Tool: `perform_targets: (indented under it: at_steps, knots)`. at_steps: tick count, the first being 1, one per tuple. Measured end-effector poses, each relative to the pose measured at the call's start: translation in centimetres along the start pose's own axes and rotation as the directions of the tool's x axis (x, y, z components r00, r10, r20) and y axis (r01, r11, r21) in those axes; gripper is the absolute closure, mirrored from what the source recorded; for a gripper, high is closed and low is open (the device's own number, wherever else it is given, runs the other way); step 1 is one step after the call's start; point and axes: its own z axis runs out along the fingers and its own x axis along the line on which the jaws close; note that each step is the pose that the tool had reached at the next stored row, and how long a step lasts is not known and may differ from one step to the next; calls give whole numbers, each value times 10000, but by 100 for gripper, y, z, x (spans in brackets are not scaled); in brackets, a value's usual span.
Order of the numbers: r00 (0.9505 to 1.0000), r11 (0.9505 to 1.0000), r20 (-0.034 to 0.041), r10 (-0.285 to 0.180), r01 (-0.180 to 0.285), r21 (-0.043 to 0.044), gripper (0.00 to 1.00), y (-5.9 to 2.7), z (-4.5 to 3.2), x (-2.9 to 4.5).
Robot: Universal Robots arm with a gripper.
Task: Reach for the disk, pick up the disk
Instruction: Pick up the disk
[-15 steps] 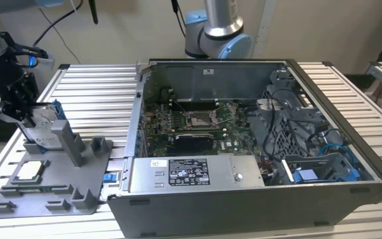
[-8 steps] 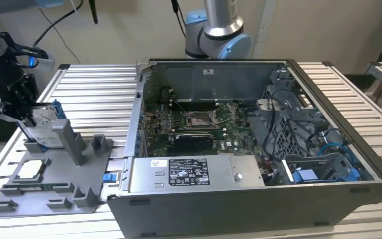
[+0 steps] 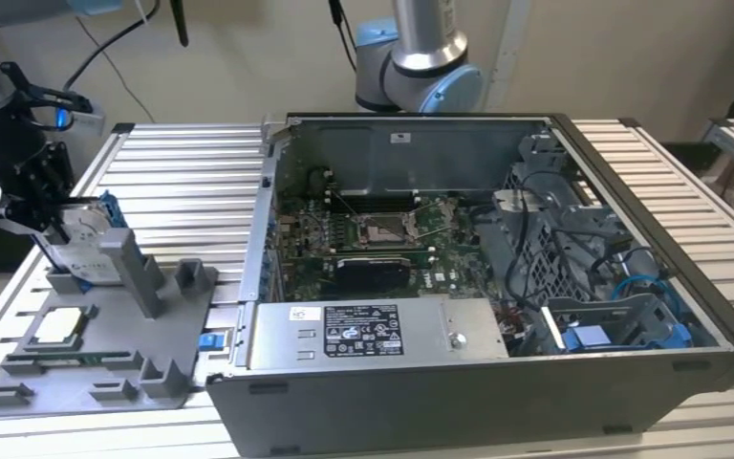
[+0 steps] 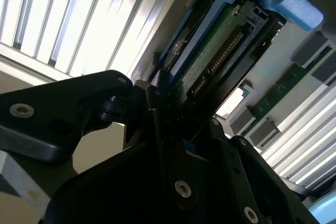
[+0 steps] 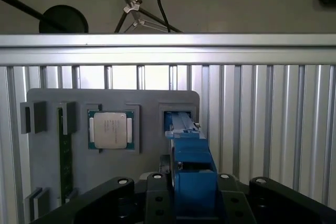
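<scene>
We see the disk (image 3: 84, 241) standing on edge at the back corner of the grey fixture (image 3: 99, 368), towards the exterior view's left. Its label face is turned outward and a blue rail runs along its edge. The gripper (image 3: 58, 228) sits narrow around it. In the first wrist view the blue-framed disk (image 5: 193, 174) fills the gap between the black fingers (image 5: 156, 187), and in the second wrist view a finger (image 4: 157, 114) lies against the disk (image 4: 210, 61) beside its green circuit board. We cannot tell whether the disk's lower edge has left its slot.

Just beside the disk a grey upright post (image 3: 131, 263) rises from the fixture. A square chip (image 3: 64, 327) lies flat in a pocket nearer the fixture's front, and a memory stick (image 5: 65, 156) lies along one side.

The open computer case (image 3: 495, 402) stands well apart, to the exterior view's right. The slatted table (image 3: 188, 163) lies bare between the case and the fixture, and its edge rail (image 5: 168, 48) runs behind the fixture.
</scene>
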Motion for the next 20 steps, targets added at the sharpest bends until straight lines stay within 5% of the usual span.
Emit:
perform_targets:
  at_steps: [20]
  knots:
    - [10000, 10000, 0, 0, 0, 0, 100, 0, 2, 0]
